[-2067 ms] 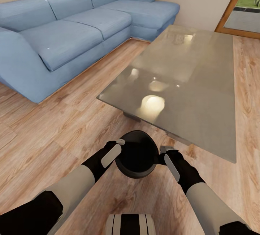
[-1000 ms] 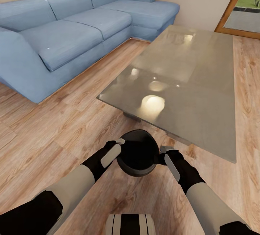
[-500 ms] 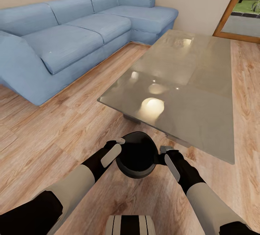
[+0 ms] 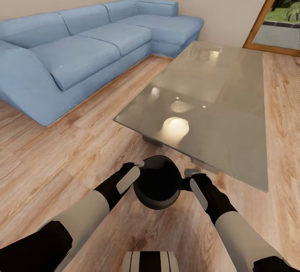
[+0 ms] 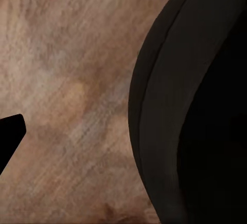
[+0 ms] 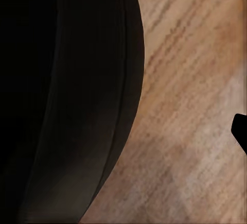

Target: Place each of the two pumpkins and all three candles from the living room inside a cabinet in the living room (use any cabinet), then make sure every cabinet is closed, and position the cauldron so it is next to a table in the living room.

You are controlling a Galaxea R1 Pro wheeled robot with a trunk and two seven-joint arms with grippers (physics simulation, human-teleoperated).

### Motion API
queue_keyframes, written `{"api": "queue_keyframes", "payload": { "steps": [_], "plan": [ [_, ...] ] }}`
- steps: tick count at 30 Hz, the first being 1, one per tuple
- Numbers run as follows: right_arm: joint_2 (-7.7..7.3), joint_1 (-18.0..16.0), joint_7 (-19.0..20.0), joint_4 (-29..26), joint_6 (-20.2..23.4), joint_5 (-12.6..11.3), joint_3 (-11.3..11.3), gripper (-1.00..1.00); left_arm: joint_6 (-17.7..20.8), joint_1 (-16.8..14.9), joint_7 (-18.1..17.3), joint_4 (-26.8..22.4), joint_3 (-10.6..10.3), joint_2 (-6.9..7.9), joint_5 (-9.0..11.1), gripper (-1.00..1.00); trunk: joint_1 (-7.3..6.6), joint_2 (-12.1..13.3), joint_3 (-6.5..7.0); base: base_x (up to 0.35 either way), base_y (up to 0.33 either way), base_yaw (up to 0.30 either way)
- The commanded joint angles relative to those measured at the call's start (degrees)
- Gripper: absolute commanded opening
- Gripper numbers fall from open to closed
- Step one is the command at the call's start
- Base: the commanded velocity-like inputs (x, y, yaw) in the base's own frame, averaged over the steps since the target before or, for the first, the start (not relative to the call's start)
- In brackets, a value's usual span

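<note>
Cauldron at table corner

Cauldron: black, round, just off the glass table's near corner, above wood floor. Your left gripper and right gripper flank its rim, touching; whether they clamp it, you cannot tell.

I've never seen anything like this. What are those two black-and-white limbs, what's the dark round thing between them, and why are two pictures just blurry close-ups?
These are simulator renders of a two-armed robot. The big picture is from its head camera, looking down. The left gripper and right gripper sit on either side of a black cauldron, apparently holding it, above the wooden floor beside a glass table. A blue sofa stands behind. The close-ups come from cameras on each wrist: both show the cauldron's dark wall against the floor.
</note>
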Motion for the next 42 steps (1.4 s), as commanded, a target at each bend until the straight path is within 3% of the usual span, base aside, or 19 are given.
{"api": "queue_keyframes", "payload": {
  "steps": [1, 27, 39, 42],
  "plan": [
    [0.02, 0.00, -0.01, 0.00, 0.00, 0.00, 0.00, 1.00, 0.00, -0.02, 0.00, -0.03, 0.01, -0.01, 0.01, 1.00, -0.02, 0.02, 0.23, 0.000, 0.000, 0.000],
    [0.09, 0.00, -0.04, 0.00, 0.05, -0.06, 0.00, 1.00, 0.02, -0.07, 0.01, 0.21, 0.31, -0.03, 0.16, 1.00, -0.69, 0.36, 5.99, -0.296, 0.000, 0.000],
    [-0.24, 0.18, -0.04, 0.83, 0.07, -0.32, -0.08, 1.00, 0.11, 0.01, 0.11, 0.89, 0.24, 0.10, 2.39, 1.00, -1.00, 0.52, 8.79, -0.343, 0.000, -0.061],
    [-0.18, 0.53, -0.09, 1.39, -0.05, -0.22, -0.09, 1.00, 0.19, 0.34, 0.16, 3.64, 0.17, 0.11, 2.39, 1.00, -1.08, 0.57, 9.60, -0.343, 0.000, -0.233]
  ]
}}
